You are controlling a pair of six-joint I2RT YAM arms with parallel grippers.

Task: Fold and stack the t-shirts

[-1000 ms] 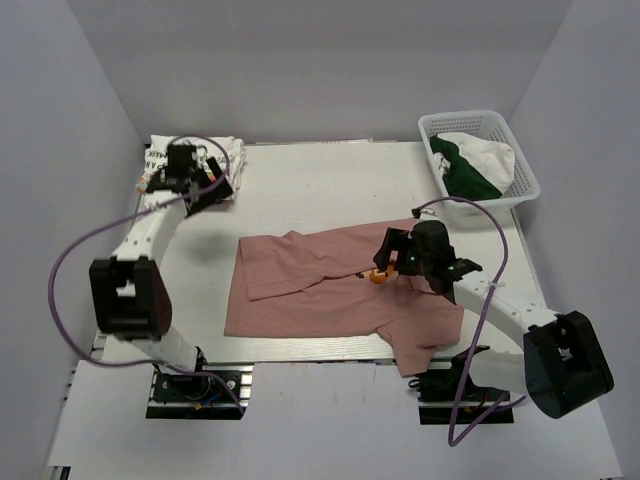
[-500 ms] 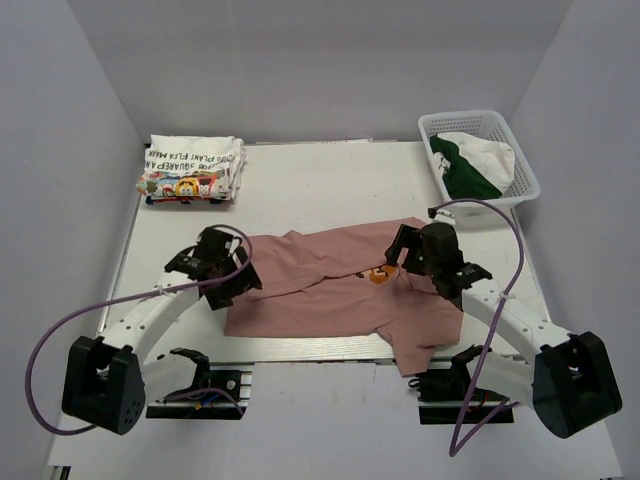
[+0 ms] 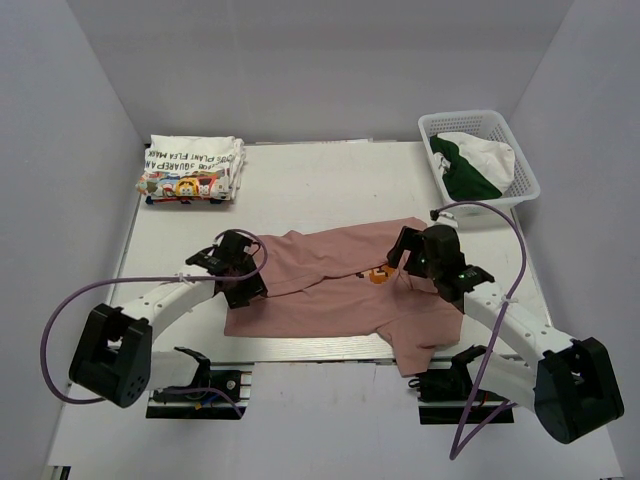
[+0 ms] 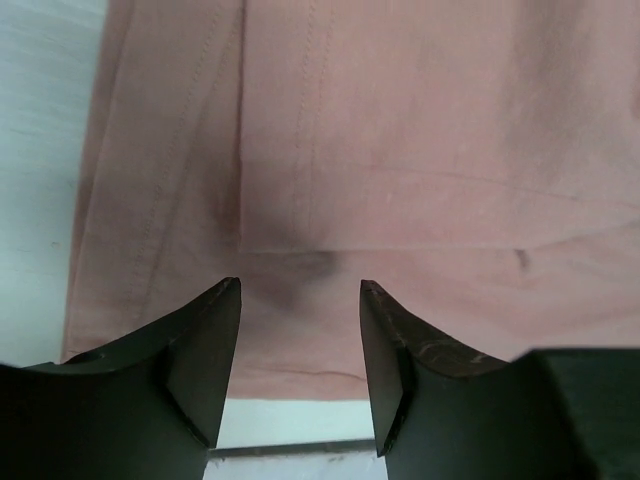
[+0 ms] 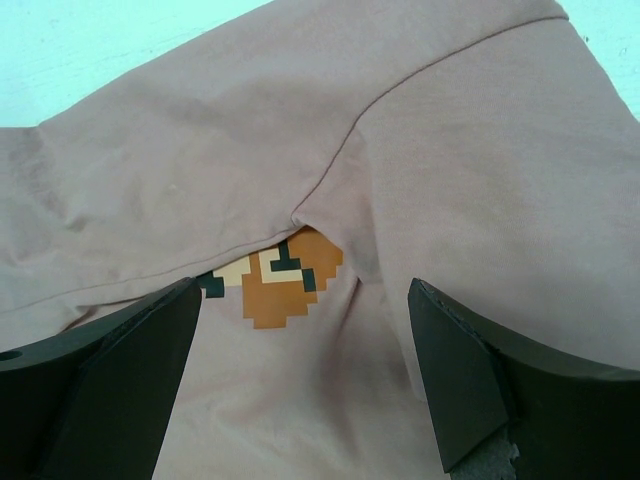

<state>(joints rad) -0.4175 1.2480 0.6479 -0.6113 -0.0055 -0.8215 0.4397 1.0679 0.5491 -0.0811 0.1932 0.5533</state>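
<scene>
The dusty-pink t-shirt (image 3: 320, 300) lies partly folded on the table, its upper part turned down over an orange pixel print (image 5: 285, 285). My left gripper (image 3: 243, 280) hovers over the shirt's left edge. Its jaws stand partly open in the left wrist view (image 4: 300, 283), with pink cloth (image 4: 400, 150) below them and nothing between them. My right gripper (image 3: 402, 262) is wide open just above the print and the fold beside it (image 5: 305, 290), and it holds nothing. The white t-shirt (image 3: 190, 170) with cartoon graphics sits folded at the back left corner.
A white basket (image 3: 470, 116) at the back right holds green and white clothing (image 3: 465, 170). The table's near edge (image 4: 300, 440) runs just below the pink shirt's hem. One sleeve (image 3: 420, 350) hangs toward the front edge by the right arm.
My left arm swung from the folded white shirt down to the pink shirt's left edge, and its jaws narrowed. My right gripper shifted slightly back and right over the print, staying open.
</scene>
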